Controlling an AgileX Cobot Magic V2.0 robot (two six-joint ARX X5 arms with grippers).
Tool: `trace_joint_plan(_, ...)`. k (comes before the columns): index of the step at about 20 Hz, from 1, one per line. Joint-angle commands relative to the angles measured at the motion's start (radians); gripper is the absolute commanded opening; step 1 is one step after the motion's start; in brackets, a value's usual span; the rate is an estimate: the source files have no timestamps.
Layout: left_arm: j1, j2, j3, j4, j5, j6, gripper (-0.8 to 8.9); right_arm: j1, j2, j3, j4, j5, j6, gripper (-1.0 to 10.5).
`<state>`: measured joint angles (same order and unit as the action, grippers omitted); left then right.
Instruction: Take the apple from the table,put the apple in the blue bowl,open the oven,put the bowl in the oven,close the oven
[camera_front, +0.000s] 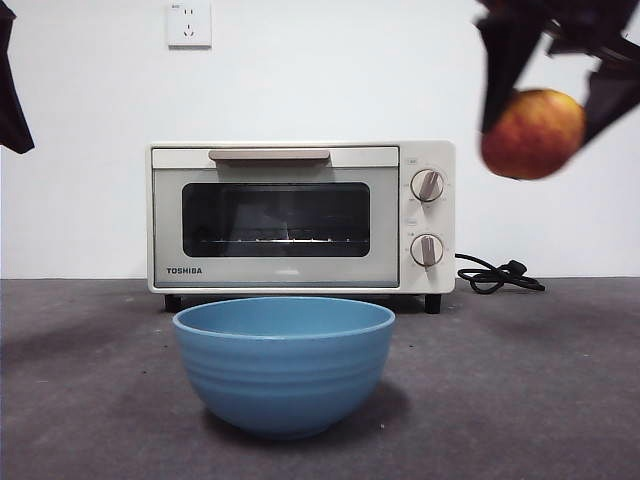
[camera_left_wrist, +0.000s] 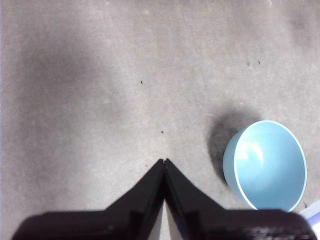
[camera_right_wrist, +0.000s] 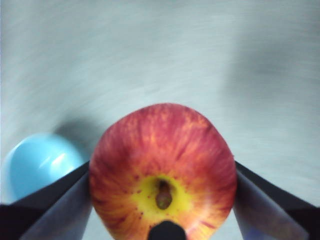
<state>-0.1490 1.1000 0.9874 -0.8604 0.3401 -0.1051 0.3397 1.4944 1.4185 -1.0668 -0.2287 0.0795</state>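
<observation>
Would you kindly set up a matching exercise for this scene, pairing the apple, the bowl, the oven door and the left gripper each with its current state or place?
Things:
1. apple
2. bowl
3. oven door
4. left gripper

States:
A. closed, handle at the top
B. standing empty on the table in front of the oven
C. jaws shut on nothing, above bare table
D. held in the air between the jaws of the right gripper

Pairs: 1-D, 2-B, 3-A, 4-C
</observation>
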Motion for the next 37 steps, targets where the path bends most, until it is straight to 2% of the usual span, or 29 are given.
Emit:
trace_joint_plan(1, -0.014, 0.0, -0.001, 0.005, 0.0, 0.004, -0.04, 0.119, 0.01, -0.002, -0.01, -0.007, 0.016, 0.0)
trace_joint_plan(4, -0.036, 0.0, -0.001, 0.001, 0.0, 0.004, -0.04, 0.276, 0.014, -0.002, 0.041, 0.009, 0.043, 0.0)
trace_joint_plan(6, -0.055, 0.0, -0.001, 0.001, 0.0, 0.004, -0.04, 0.375, 0.014, -0.002, 0.099, 0.057, 0.069, 0.0)
trace_joint_plan(11, -0.079, 0.0, -0.001, 0.001, -0.001, 0.005, -0.04, 0.513, 0.018, -0.004, 0.132, 0.097, 0.076, 0.0)
trace_joint_plan(15, -0.079, 0.0, -0.001, 0.002, -0.038, 0.005, -0.04, 0.539, 0.061, -0.012, 0.142, 0.137, 0.08, 0.0)
trace_joint_plan(28, -0.079, 0.0, -0.001, 0.001, -0.053, 0.005, -0.04, 0.558, 0.337, -0.016, 0.152, 0.071, 0.084, 0.0)
trace_joint_plan(29, -0.079, 0.0, -0.001, 0.001, -0.053, 0.005, -0.04, 0.564, 0.351, -0.016, 0.152, 0.072, 0.101, 0.2)
trace_joint_plan(30, -0.079, 0.0, -0.001, 0.001, -0.053, 0.005, -0.04, 0.565, 0.357, -0.016, 0.148, 0.07, 0.106, 1.0)
trace_joint_plan(33, -0.079, 0.0, -0.001, 0.002, -0.053, 0.005, -0.04, 0.57, 0.36, -0.016, 0.152, 0.072, 0.11, 5.6)
trace_joint_plan(34, -0.079, 0.0, -0.001, 0.002, -0.053, 0.005, -0.04, 0.57, 0.36, -0.016, 0.153, 0.082, 0.109, 6.0)
trace_joint_plan(37, -0.079, 0.0, -0.001, 0.002, -0.053, 0.008, -0.04, 0.57, 0.36, -0.016, 0.152, 0.091, 0.109, 6.0)
